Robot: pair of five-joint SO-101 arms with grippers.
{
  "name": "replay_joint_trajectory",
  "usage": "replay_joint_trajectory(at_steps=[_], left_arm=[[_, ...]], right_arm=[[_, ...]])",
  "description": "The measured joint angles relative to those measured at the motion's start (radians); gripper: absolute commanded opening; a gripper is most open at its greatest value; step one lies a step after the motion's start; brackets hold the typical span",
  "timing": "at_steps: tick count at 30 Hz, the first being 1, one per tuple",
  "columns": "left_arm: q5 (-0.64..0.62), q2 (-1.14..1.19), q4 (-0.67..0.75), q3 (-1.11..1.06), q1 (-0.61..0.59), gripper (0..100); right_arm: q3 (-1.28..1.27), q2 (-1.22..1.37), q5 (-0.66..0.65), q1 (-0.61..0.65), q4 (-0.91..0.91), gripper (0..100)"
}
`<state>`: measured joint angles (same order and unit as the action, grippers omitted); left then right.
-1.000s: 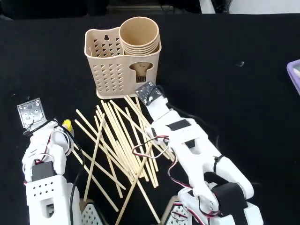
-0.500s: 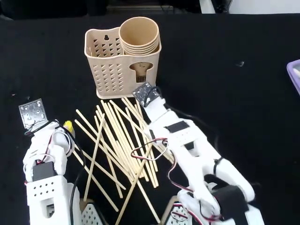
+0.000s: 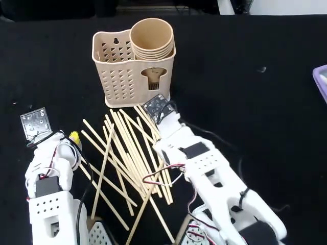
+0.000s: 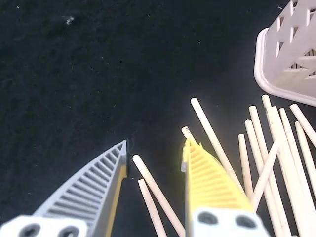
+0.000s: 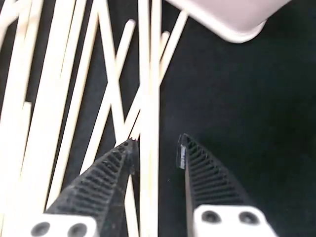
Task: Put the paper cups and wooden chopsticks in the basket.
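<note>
A beige perforated basket (image 3: 122, 76) stands at the back of the black table with a stack of paper cups (image 3: 152, 38) in its right half. Several wooden chopsticks (image 3: 130, 153) lie fanned out on the cloth in front of it. My right arm (image 3: 194, 153) stretches over their right side. My right gripper (image 5: 157, 141) is open just above the chopsticks (image 5: 59, 98), straddling one or two sticks, with the basket's corner (image 5: 232, 19) close ahead. My left gripper (image 4: 155, 143) is open low at the pile's left edge, with two chopstick ends (image 4: 158, 192) between its fingers.
A purple container's edge (image 3: 321, 79) shows at the far right. My left arm (image 3: 48, 168) sits at the front left. The basket's corner (image 4: 291, 59) stands off to one side of the left gripper. Bare black cloth lies right of the basket.
My right arm has swung a little to the left and slightly higher over the chopsticks. The left arm, basket and cups have not moved.
</note>
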<state>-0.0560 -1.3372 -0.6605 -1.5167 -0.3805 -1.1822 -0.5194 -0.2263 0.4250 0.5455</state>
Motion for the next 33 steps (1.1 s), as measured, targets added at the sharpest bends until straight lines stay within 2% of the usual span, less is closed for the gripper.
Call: replay_joint_trajectory(at_steps=[10,13,25,33], left_arm=[[0.0,0.0,0.0,0.0,0.0,19],[0.0,0.0,0.0,0.0,0.0,19],[0.0,0.0,0.0,0.0,0.0,19],[0.0,0.0,0.0,0.0,0.0,19]], right_arm=[[0.157,0.29,-0.015,0.0,0.005,13.4],[0.17,0.298,-0.02,0.0,0.021,1.3],[0.176,0.293,-0.021,0.0,0.032,1.0],[0.144,0.015,-0.023,-0.057,0.167,1.0]])
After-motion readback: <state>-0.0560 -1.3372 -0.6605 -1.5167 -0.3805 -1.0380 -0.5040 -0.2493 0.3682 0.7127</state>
